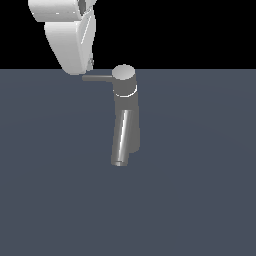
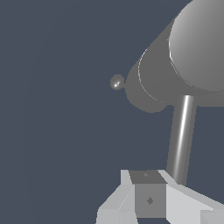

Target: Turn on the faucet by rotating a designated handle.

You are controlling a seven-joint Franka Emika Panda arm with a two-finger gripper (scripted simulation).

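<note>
The faucet point(image 1: 126, 117) point(image 2: 175, 74) is a grey metal upright cylinder with a lighter round cap on top, standing on the dark surface near its far edge, about midway across in the exterior view. A thicker tubular spout slants down from the body toward the near edge. The handle point(image 1: 97, 78) point(image 2: 181, 138), a thin straight grey rod, projects level from the cap toward the exterior view's left, its free end reaching the white gripper's underside.

Dim flat sim render, sharp, no shadows
</note>
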